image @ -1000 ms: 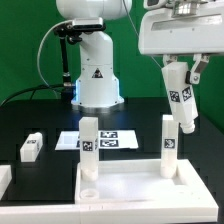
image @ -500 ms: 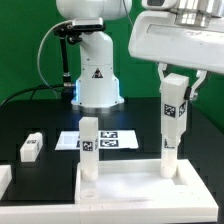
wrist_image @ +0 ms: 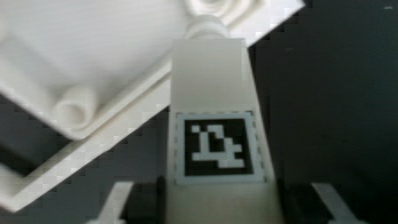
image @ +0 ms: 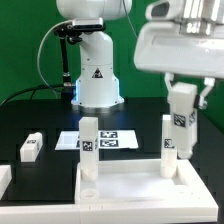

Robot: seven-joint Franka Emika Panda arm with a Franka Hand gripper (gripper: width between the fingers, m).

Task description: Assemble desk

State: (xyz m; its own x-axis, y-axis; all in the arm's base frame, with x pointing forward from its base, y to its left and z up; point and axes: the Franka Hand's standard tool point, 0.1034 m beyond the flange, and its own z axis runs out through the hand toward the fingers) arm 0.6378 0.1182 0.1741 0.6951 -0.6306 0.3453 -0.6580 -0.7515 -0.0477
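Observation:
The desk's white top panel lies flat at the front with two leg posts standing on it, one at the exterior view's left and one at its right. My gripper is shut on a third white leg post. It holds the post upright in the air, just to the right of the right standing post. In the wrist view the held post shows its tag, between my fingers, with the panel beneath. A fourth leg post lies loose on the table at the left.
The marker board lies on the black table behind the panel. The robot's white base stands at the back. A white block edge shows at the far left.
My gripper has moved down and slightly to the exterior view's right with the leg post. The post has gone from tilted to upright.

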